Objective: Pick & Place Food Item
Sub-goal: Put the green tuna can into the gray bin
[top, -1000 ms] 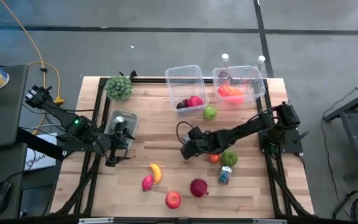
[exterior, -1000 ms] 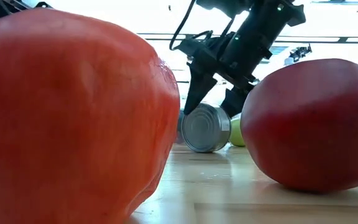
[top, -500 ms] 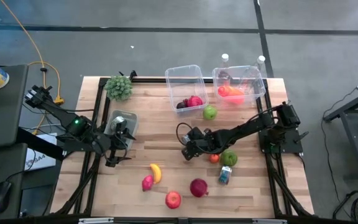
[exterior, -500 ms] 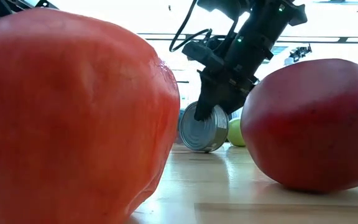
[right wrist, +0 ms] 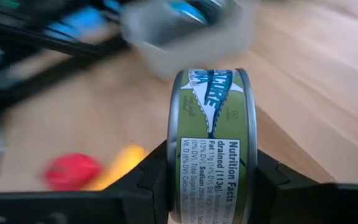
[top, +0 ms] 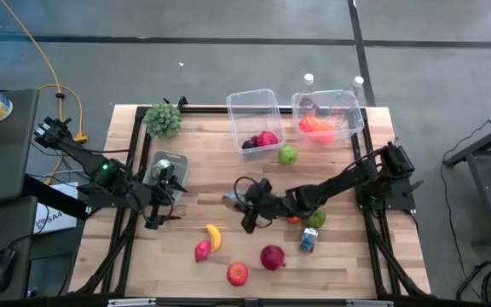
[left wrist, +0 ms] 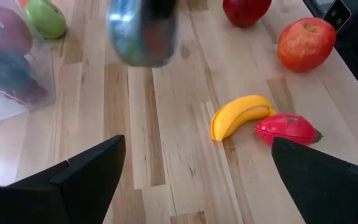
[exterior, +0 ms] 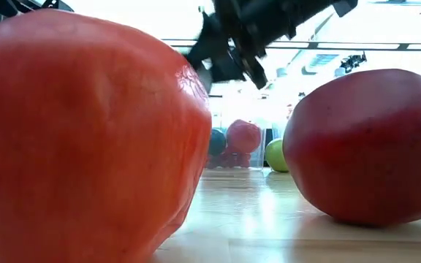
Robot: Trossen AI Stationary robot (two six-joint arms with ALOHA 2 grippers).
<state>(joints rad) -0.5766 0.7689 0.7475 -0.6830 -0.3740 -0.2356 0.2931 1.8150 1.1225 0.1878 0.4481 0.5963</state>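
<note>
Can (right wrist: 211, 146): you have a green-labelled tin clamped on edge between the right gripper's (top: 247, 207) fingers, lifted off the desk (top: 203, 175) at its middle.
Right fingers: closed part-way on the can's two flat ends.
Left gripper (top: 162, 205): you see it waiting at the desk's left side, fingers (left wrist: 73, 180) spread wide and empty.
Near items: banana (top: 214, 236) and a pink fruit (top: 201, 250) lie left of the can; red apple (top: 238, 273) and dark red fruit (top: 272, 257) sit nearer the front edge.
Far items: two clear bins (top: 255, 119) at the far edge hold fruit; green apple (top: 287, 154) sits just in front of them.
</note>
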